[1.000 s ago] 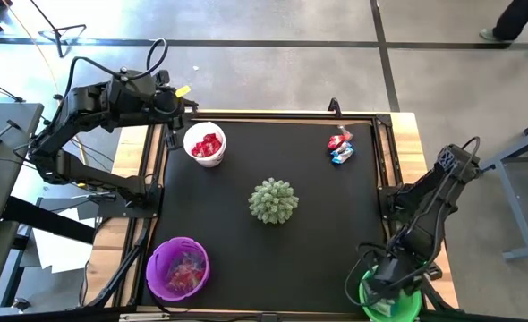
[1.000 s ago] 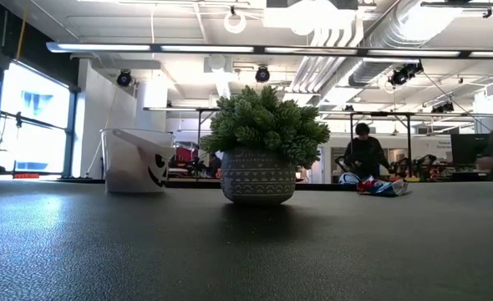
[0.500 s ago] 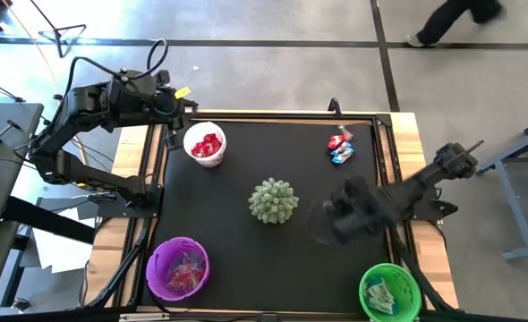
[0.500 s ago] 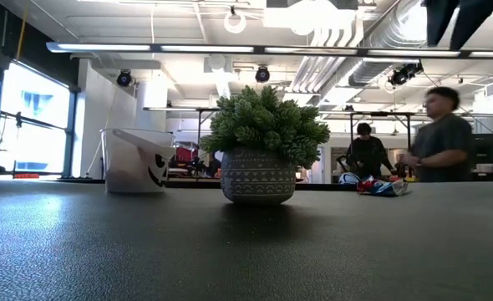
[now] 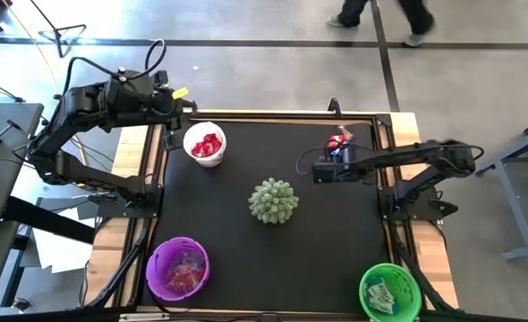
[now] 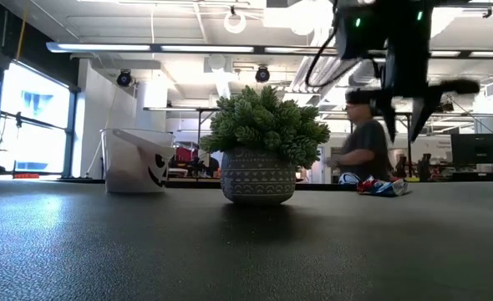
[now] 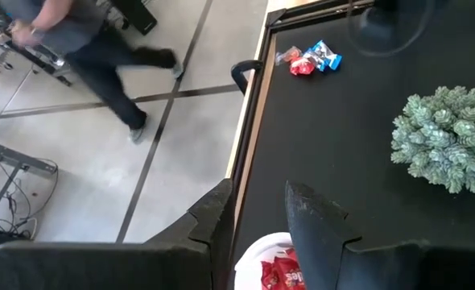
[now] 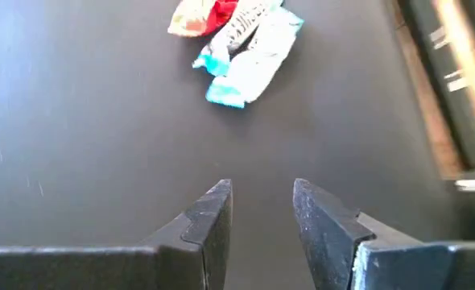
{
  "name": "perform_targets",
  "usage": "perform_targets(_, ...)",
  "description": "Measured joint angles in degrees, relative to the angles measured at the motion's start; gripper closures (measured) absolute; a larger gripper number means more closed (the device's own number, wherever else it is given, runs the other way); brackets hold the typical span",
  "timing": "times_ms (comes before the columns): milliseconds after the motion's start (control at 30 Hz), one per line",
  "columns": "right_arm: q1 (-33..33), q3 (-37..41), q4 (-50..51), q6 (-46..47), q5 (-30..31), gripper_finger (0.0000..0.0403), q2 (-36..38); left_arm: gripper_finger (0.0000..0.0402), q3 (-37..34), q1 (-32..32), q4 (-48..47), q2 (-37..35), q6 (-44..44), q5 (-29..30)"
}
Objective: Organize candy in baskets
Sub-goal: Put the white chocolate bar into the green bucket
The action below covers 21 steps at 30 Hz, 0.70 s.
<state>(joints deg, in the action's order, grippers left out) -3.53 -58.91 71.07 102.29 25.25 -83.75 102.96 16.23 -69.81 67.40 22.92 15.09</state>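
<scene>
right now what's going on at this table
The robot is sorting candy into baskets. The right gripper hangs open and empty above the mat, short of the loose candy near the far right edge. The left gripper waits over the white basket, which holds red sweets. The purple basket and green basket each hold candy too. A spiky green plant sits mid-table, and a person walks past behind.
</scene>
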Motion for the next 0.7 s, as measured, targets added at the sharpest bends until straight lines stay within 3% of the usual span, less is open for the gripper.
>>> perform_targets(233,-7.1,9.4,-17.8,2.7,1.3,0.0275,0.0,0.03,0.0,0.0,0.2,-0.2,1.3,0.0)
perform_targets(400,-11.3,11.1,-18.4,2.3,0.3,0.0275,0.0,0.03,0.0,0.0,0.2,-0.2,1.3,0.0)
perform_targets(700,-22.6,11.0,-20.0,-11.4,-5.8,0.0275,1.0,0.03,0.0,0.0,0.2,-0.2,3.7,0.0)
